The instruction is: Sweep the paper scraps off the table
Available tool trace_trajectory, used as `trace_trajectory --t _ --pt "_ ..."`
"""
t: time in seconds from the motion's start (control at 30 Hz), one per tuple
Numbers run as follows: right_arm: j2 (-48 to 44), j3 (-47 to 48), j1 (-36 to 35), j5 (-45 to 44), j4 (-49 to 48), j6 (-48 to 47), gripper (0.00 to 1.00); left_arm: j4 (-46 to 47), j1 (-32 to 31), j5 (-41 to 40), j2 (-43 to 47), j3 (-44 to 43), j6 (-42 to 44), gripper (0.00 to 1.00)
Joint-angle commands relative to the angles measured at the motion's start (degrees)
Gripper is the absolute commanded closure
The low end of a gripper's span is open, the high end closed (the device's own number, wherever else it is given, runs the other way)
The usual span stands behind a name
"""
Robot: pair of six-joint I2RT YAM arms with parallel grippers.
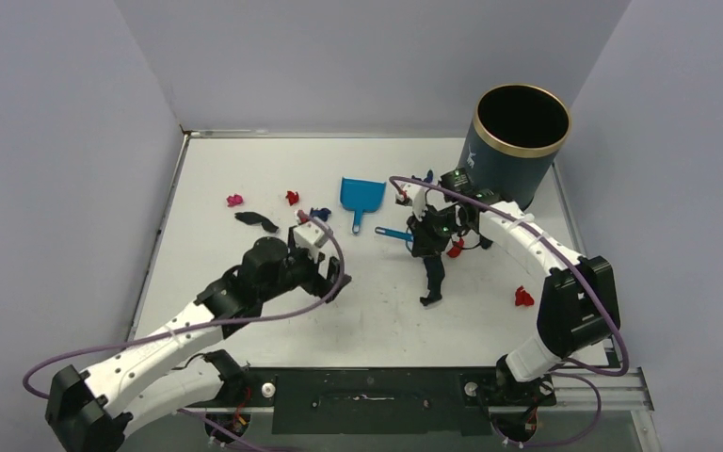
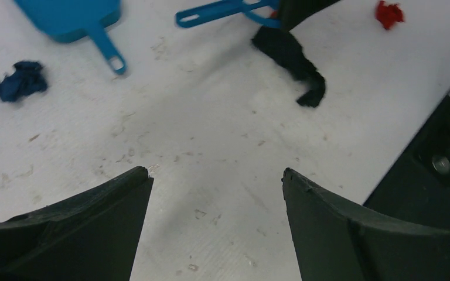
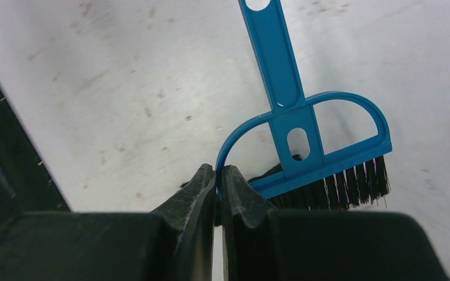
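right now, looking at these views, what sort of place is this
Probably a robot lab test cell, not a home: plain grey partition walls box in a white table, with staged props, a blue dustpan, brush, dark bin and paper scraps.

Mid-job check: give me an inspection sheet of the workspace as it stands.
Surface: table off-white, scuffed, faintly smudged.
Job's things: paper scraps scattered left of the dustpan and around the right arm; hand brush right of the dustpan's handle.
Clutter: nothing seen.
Grippers: left gripper open, empty, over bare table; right gripper shut on the hand brush's arched frame.
Cables: purple cables loop along both arms.
Surroundings: dark gold-rimmed bin at the far right corner; plain walls.
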State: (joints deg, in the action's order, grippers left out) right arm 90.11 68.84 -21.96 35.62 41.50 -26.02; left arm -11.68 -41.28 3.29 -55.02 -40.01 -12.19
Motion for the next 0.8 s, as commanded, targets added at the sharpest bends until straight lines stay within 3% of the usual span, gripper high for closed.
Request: trace_trajectory --t 0.0,0.1,0.2,0.4,0.57,0.77 --pt "-3.0 -1.1 -0.9 14.5 10.2 -7.1 0.95 13.4 -7.4 3.9 12.7 7.3 10.4 0.20" --pt "-3.5 -1.2 -1.6 21.3 17.4 -13.6 0.95 13.6 -11.3 2.0 19.6 9.6 19.8 0.23" --pt "-4.1 -2.2 -2.5 26.2 22.6 -18.8 0.95 8.5 -14.1 3.9 20.7 9.0 27.6 0.28" --pt "-4.2 -2.2 -4.9 28.4 27.8 -23.4 0.95 5.7 -20.9 0.4 13.5 6.6 34.7 0.30" --pt "-4.5 -1.6 -5.4 28.4 29.5 -24.6 0.95 7.3 -28.6 -10.7 6.0 5.6 42.8 0.37" --pt "-5.4 -3.5 -6.5 27.4 28.4 -23.9 0.95 13.2 -29.4 -13.5 3.4 6.4 45.9 0.41"
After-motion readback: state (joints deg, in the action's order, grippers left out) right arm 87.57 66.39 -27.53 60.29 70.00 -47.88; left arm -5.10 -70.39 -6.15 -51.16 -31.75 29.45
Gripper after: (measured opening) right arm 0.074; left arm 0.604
